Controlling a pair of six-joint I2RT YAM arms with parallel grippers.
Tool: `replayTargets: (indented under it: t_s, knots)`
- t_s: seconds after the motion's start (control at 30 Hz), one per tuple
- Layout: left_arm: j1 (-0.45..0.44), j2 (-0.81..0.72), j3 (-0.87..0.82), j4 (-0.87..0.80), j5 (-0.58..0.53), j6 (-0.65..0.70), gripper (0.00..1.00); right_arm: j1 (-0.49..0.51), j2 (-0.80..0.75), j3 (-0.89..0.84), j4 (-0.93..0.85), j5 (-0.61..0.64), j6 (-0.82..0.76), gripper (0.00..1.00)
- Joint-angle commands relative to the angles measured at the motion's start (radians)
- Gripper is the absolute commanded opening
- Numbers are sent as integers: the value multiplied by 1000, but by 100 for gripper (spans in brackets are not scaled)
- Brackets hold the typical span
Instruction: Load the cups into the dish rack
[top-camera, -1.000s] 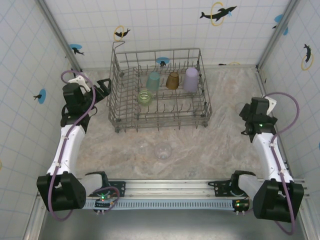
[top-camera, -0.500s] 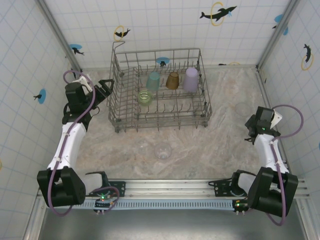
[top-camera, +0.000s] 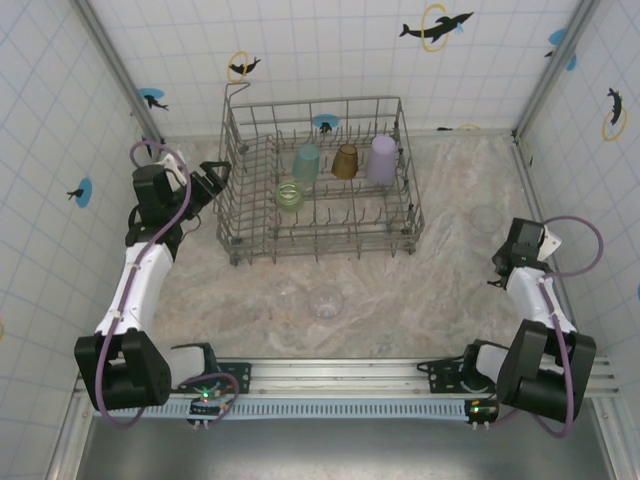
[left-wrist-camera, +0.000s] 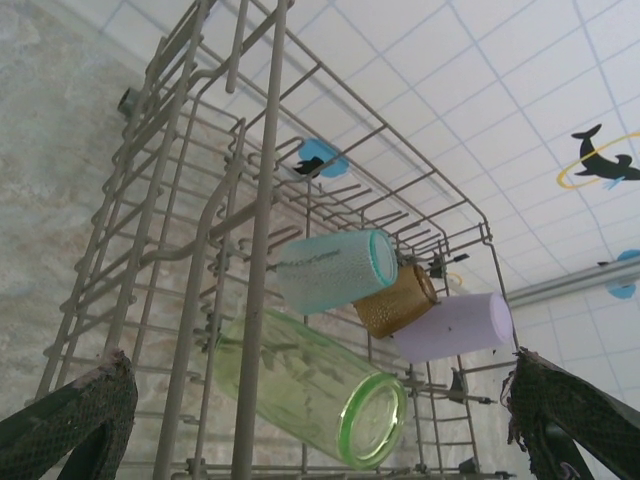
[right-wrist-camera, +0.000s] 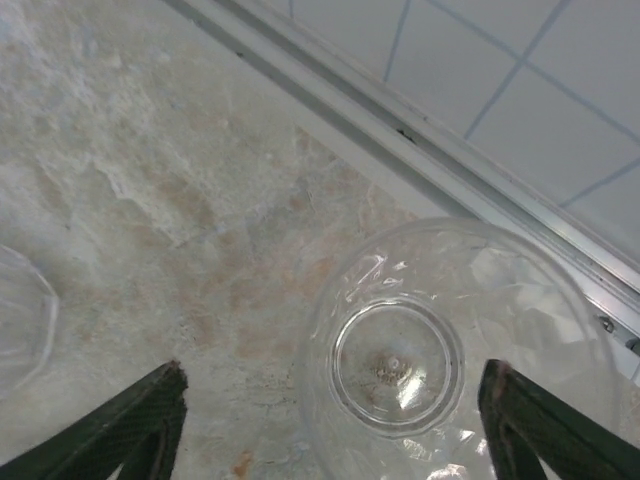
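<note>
Seen from above, the dish rack (top-camera: 320, 243) stood at the surface's far edge, the right pincer (top-camera: 516, 242) near the right edge. The left wrist view showed the left pincer (left-wrist-camera: 320, 425) released, facing the racked green cup (left-wrist-camera: 300, 380). On the right wrist view, unclenched fingers (right-wrist-camera: 130, 425) straddled a clear cup (right-wrist-camera: 440, 360), which looked to need centring before any squeeze.

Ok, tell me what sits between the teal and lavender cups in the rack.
The amber-brown cup sits between the teal cup and the lavender cup; top view and left wrist view both show it.
</note>
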Motion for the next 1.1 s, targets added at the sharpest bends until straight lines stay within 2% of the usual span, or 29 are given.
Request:
replayTargets:
  t_s: [0.0, 0.37, 0.77, 0.87, 1.07]
  knots:
    - [-7, 8, 17, -17, 40, 17, 98, -10, 29, 37, 14, -1, -4, 73]
    - [-6, -34, -1, -35, 38, 29, 94, -26, 95, 72, 15, -29, -7, 47]
    - [-6, -72, -21, -35, 39, 34, 83, -32, 107, 101, -12, -51, 0, 0]
    - [-6, -73, -23, -38, 41, 33, 84, -30, 94, 104, -20, -52, 1, 0]
    - [-6, -82, -26, -44, 38, 37, 92, -30, 52, 134, -42, -84, -11, 0]
